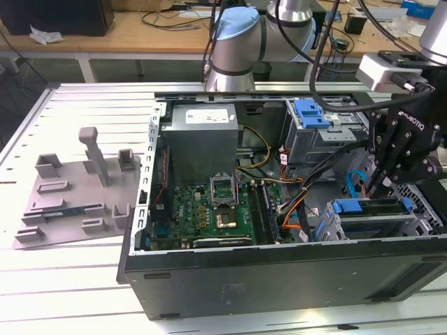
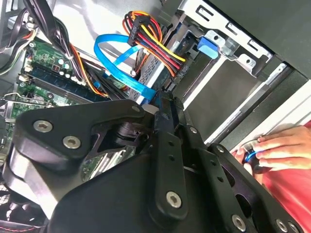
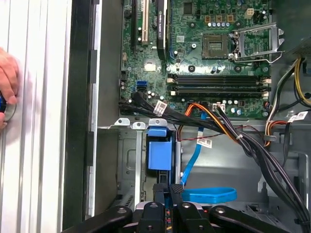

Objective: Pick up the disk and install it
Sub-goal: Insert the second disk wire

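Observation:
The disk (image 1: 374, 208) stands on edge in the drive cage at the case's front corner on the exterior view's right, with its blue carrier end (image 1: 347, 206) facing the motherboard. That blue end (image 3: 159, 150) shows in the first wrist view, and the disk's grey body (image 2: 154, 70) shows in the second wrist view under a bundle of coloured power wires. My black gripper (image 1: 379, 187) hangs just above the disk. Its two fingertips (image 3: 170, 187) are nearly closed, most likely with something thin between them. In the second wrist view the gripper (image 2: 159, 104) ends beside a blue flat cable.
A second grey cage with a blue bracket (image 1: 311, 112) stands at the back of the case. The motherboard (image 1: 209, 209) and power supply (image 1: 202, 132) lie to its left. Blue cable loops (image 3: 209, 195) and wire bundles cross near the gripper. A hand (image 3: 7, 82) rests on the table outside the case. A grey fixture (image 1: 77, 188) sits at the left.

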{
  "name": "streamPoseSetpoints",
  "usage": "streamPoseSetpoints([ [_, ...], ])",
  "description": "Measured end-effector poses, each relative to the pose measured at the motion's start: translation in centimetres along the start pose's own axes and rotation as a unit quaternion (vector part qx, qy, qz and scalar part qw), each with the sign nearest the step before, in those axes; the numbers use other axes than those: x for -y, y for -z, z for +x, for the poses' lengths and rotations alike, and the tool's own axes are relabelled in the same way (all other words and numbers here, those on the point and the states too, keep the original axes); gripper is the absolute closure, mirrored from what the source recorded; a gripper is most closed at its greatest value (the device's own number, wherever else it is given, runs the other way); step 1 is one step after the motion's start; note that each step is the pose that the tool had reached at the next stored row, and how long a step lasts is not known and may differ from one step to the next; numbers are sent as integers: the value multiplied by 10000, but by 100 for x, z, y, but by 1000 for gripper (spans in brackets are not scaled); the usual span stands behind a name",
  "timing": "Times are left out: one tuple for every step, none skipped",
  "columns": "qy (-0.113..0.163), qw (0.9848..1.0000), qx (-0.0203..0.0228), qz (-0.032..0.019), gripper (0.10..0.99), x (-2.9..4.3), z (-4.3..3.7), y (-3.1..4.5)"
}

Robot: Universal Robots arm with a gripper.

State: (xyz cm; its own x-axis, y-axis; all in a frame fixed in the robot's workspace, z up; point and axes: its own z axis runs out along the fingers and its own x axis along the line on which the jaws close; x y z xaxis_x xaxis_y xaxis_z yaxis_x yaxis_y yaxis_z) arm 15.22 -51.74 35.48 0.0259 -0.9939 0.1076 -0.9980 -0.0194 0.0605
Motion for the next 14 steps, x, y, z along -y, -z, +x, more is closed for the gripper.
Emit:
streamPoseSetpoints([
  [0, 10000, 5, 0, 925, 0, 2, 0],
  [0, 10000, 6, 0, 925, 0, 2, 0],
  [0, 10000, 7, 0, 925, 0, 2, -1],
  [0, 10000, 7, 0, 925, 0, 3, 0],
  [0, 10000, 8, 0, 925, 0, 3, 0],
  [-1, 10000, 12, 0, 925, 0, 5, 0],
  [-3, 10000, 25, 0, 925, 0, 12, -1],
  [-7, 10000, 53, 0, 925, 0, 25, -3],
  [-11, 10000, 83, 0, 925, 0, 34, -4],
  [-17, 9999, 113, 0, 925, 1, 40, -4],
  [-23, 9999, 145, 0, 925, 1, 45, -5],
  [-30, 9998, 178, 0, 925, 3, 49, -5],
  [-36, 9998, 206, 0, 925, 5, 52, -5],
  [-42, 9997, 241, 0, 925, 8, 57, -5],
])
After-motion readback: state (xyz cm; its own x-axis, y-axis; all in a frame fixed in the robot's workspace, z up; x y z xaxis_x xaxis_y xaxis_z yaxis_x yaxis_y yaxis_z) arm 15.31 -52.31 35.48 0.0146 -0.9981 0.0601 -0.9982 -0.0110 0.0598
